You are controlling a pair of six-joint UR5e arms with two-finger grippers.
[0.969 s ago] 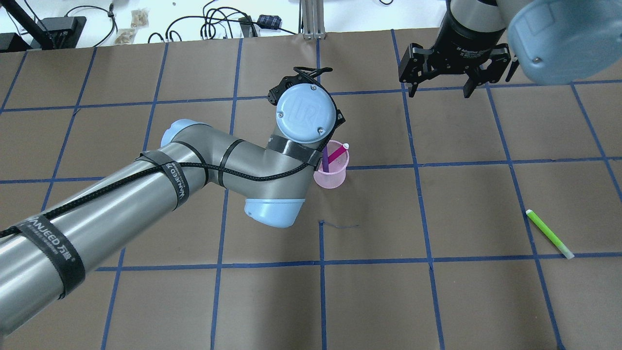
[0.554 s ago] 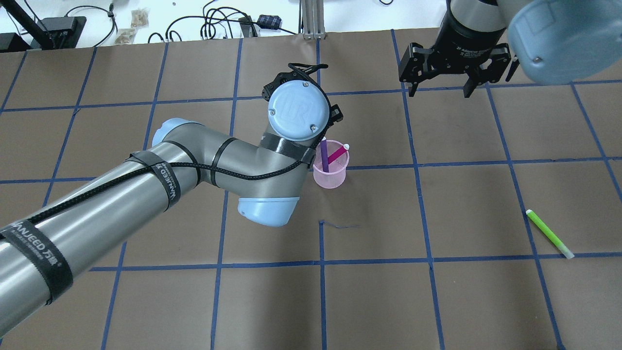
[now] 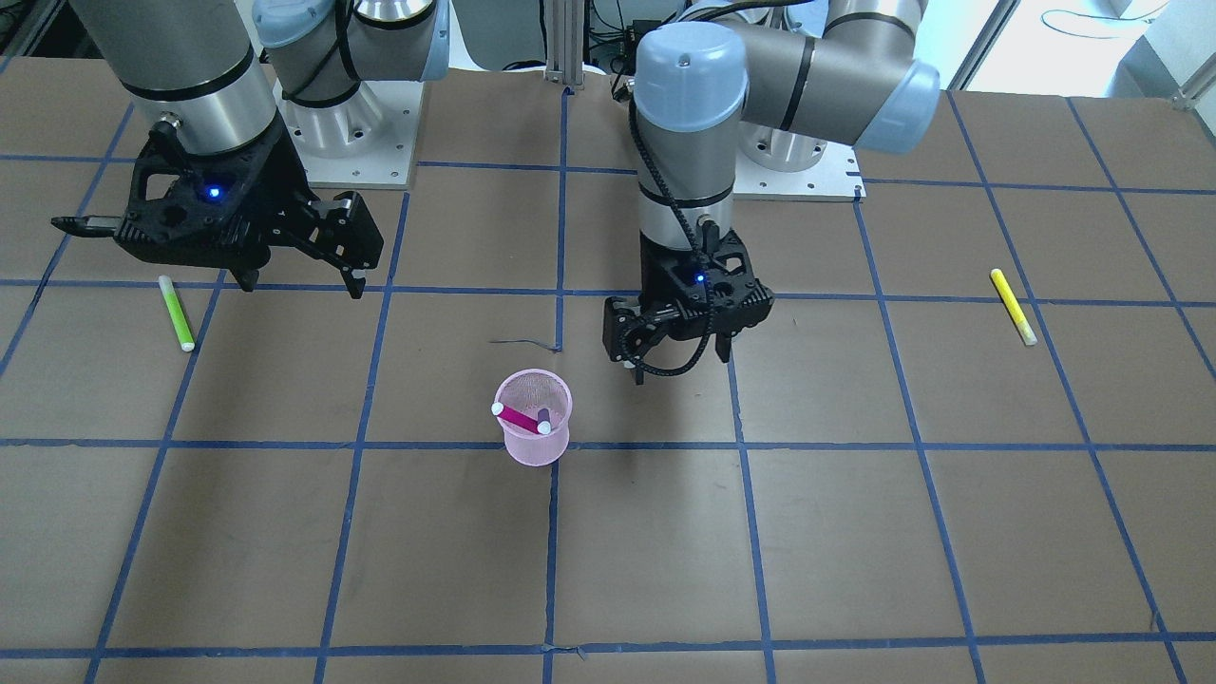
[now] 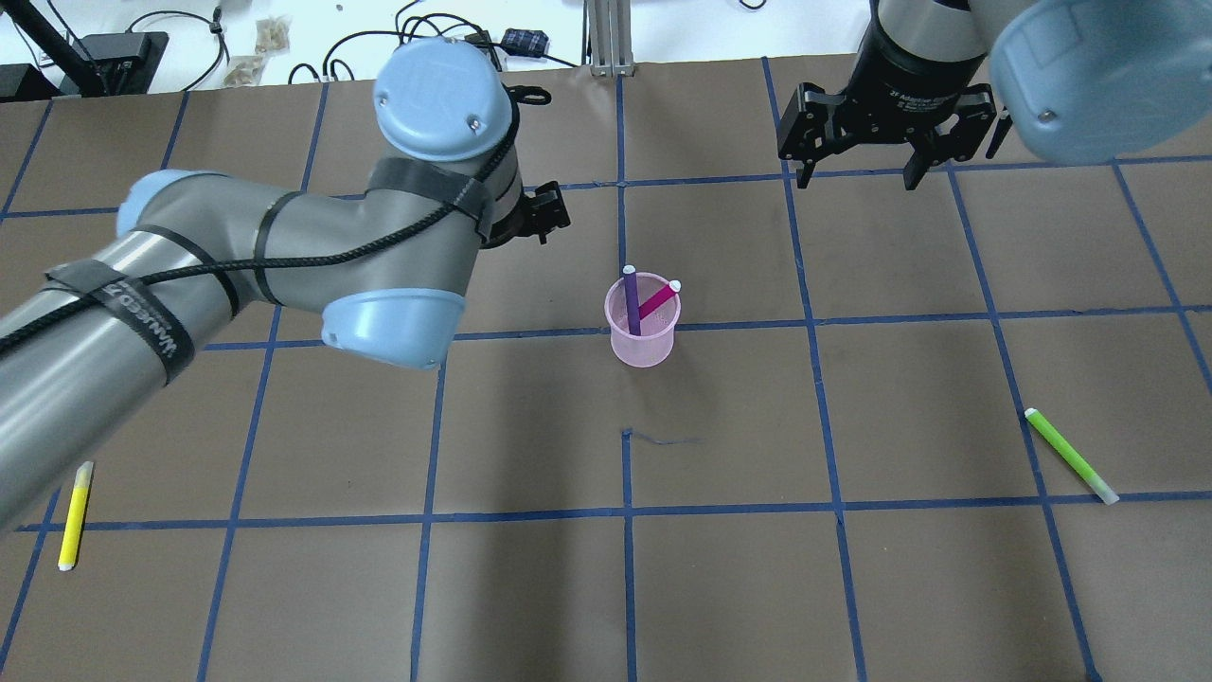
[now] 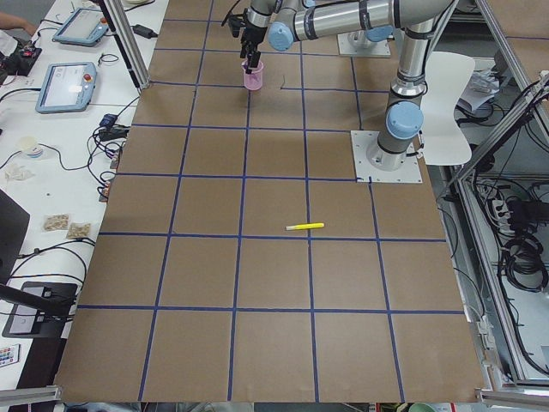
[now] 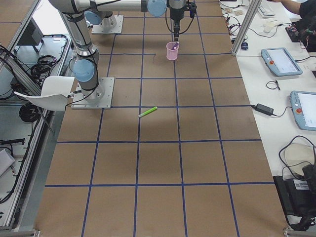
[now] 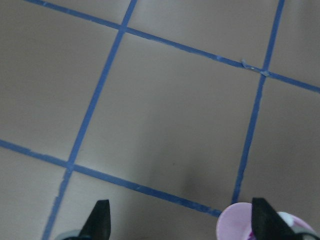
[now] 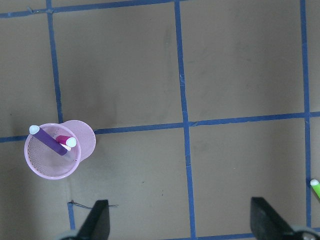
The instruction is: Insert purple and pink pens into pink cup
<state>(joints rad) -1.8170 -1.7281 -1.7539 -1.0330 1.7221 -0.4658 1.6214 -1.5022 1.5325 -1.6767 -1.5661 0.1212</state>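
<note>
Pointing down beside the cup, the left gripper is spread and empty. The right gripper hovers toward the right edge, spread. In the cup stand the purple pen and pink pen.

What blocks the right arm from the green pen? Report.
Likely yes, nothing blocks it: the green pen lies alone on the table near the open, empty right gripper.

Carrying, across a brown table gridded in blue tape, a cup standing upright near the middle, a green pen lying flat well off toward the robot's right and a yellow pen lying flat well off toward its left.
</note>
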